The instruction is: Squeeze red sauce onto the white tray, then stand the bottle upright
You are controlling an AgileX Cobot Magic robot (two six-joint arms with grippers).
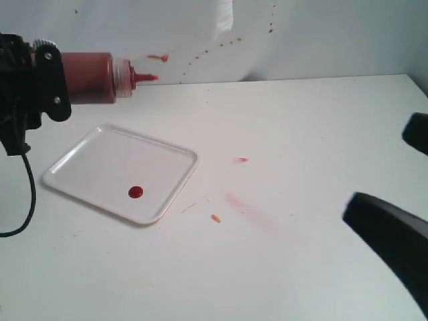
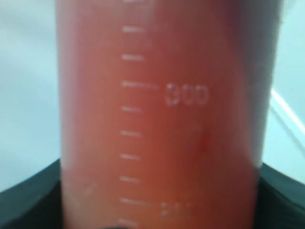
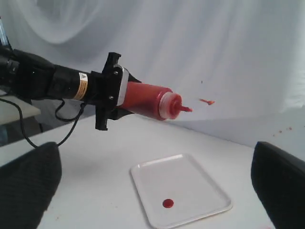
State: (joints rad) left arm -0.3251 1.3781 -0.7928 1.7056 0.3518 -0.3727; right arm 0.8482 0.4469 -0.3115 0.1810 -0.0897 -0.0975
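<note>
Now the left gripper (image 1: pixel 56 81) was clamped on the base end of the bottle (image 1: pixel 100 78), holding it in the air above the far left corner of the white tray (image 1: pixel 80 167). The bottle's long axis lay almost level, its base in the jaws and its nozzle (image 1: pixel 144 77) pointing away from that gripper, along the tray's far edge. A round blob of red sauce (image 1: pixel 136 192) sat on the tray near its front rim, so the squeezing looked done. Standing the bottle up would probably call for a wrist turn to bring the base down. The right gripper (image 1: pixel 394 170) hung spread and empty, well apart from the tray.
</note>
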